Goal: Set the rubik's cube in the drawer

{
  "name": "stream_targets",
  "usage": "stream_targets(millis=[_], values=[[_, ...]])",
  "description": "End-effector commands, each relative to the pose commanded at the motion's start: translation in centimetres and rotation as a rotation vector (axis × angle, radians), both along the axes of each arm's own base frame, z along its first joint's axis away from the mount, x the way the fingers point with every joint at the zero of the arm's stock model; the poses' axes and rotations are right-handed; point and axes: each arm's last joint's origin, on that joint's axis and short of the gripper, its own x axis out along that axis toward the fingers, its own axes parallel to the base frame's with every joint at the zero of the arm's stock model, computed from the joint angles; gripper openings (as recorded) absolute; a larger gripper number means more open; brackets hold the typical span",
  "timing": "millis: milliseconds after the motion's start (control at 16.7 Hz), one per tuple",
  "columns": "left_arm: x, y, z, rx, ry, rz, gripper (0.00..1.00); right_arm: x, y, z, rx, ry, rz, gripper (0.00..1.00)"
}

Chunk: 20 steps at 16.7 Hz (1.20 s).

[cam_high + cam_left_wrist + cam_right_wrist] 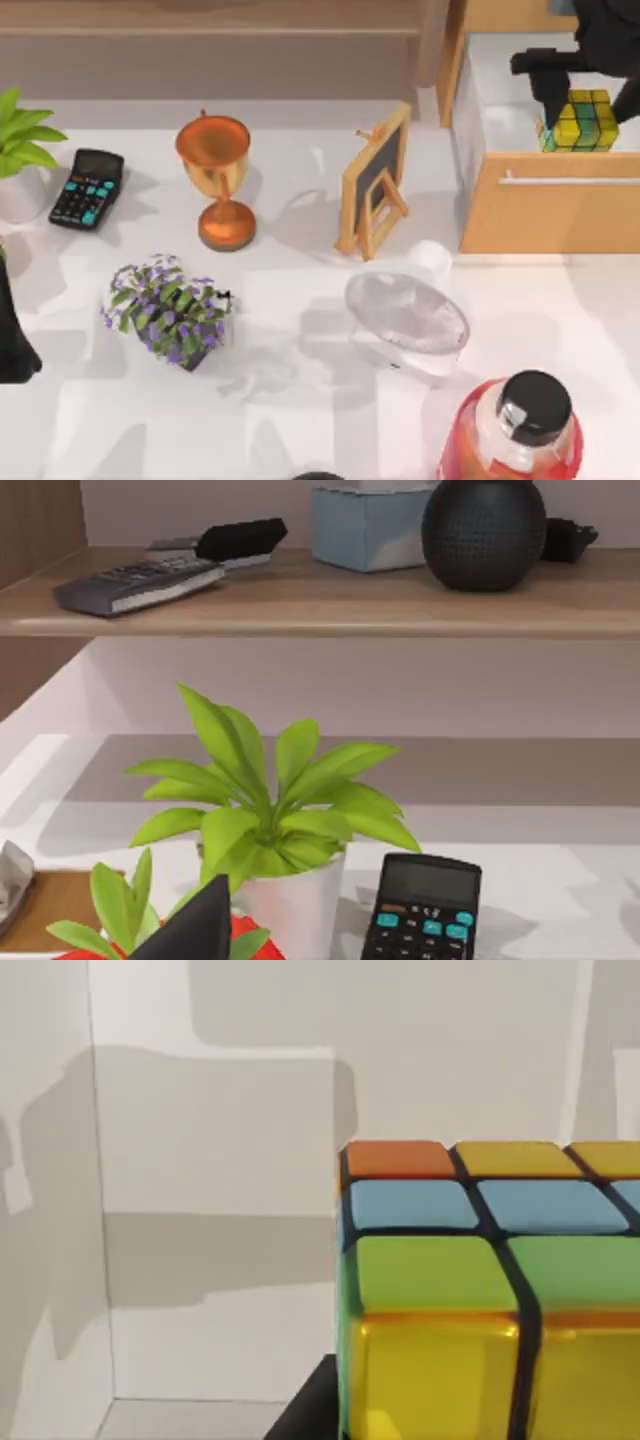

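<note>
The rubik's cube (583, 122), with yellow and green squares on top, is inside the open drawer (545, 215), close behind its tan front and silver bar handle (570, 180). My right gripper (572, 105) reaches down into the drawer from the back right and is shut on the cube, with a dark finger (548, 95) against its left side. The right wrist view shows the cube (480, 1290) up close with a fingertip (310, 1405) at its edge, and behind it the drawer's white inner wall (200, 1160). My left arm (15, 335) is parked at the table's left edge.
On the table stand a copper trophy cup (215, 175), a calculator (88, 187), a potted plant (15, 150), a purple flower pot (168, 312), a small easel chalkboard (375, 180), a white fan (408, 310) and a red bottle (515, 435). A brown shelf (330, 600) runs along the back.
</note>
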Motion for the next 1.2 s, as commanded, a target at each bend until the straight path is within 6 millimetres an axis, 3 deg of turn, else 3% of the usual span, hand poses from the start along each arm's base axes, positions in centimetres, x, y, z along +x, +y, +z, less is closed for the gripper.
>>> stream_targets(millis=[120,240,540,1200], values=[[0.0,0.0,0.0,0.000,0.000,0.000,1.00,0.7,-0.7,-2.7,0.000,0.077,-0.016,0.00],[0.0,0.0,0.0,0.000,0.000,0.000,1.00,1.0,-0.8,-4.0,0.001,0.112,-0.019,0.00],[0.0,0.0,0.0,0.000,0.000,0.000,1.00,1.0,-0.8,-4.0,0.001,0.112,-0.019,0.00],[0.0,0.0,0.0,0.000,0.000,0.000,1.00,1.0,-0.8,-4.0,0.001,0.112,-0.019,0.83]])
